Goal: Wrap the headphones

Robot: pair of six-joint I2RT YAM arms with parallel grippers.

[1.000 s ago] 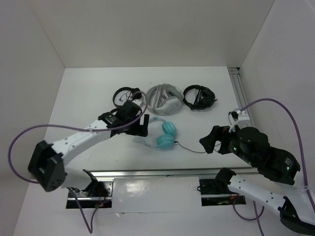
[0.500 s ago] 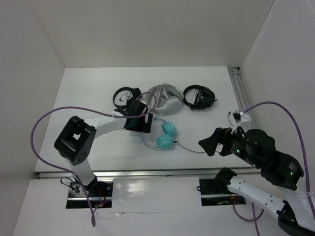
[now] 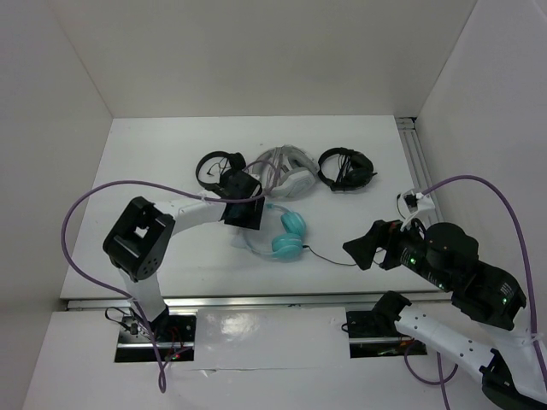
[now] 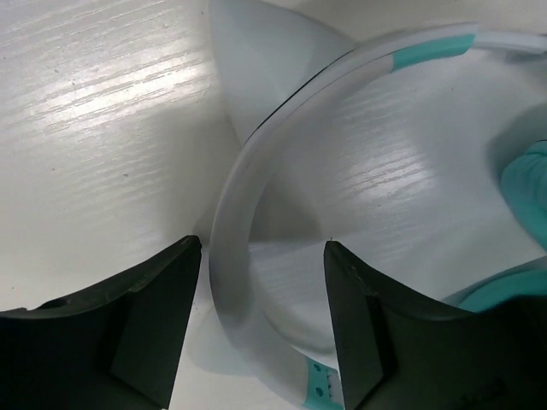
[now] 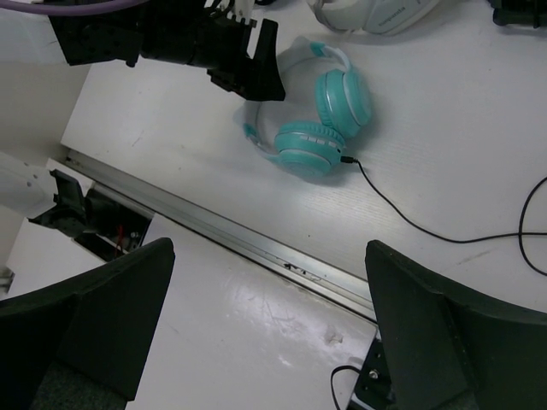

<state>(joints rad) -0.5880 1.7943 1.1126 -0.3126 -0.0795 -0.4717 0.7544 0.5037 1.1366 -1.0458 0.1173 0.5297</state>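
Left wrist view shows my left gripper has come down open astride the headband of the headphones, which lie on the worktop near centre of the top view, so grasping seems next; my right gripper hangs open, empty.

Three headsets are laid in a row (close to one another) toward the far side of the white table: a black pair at the left, a white-grey pair in the middle, a second black pair at the right. An aluminium rail is fixed along the near edge.
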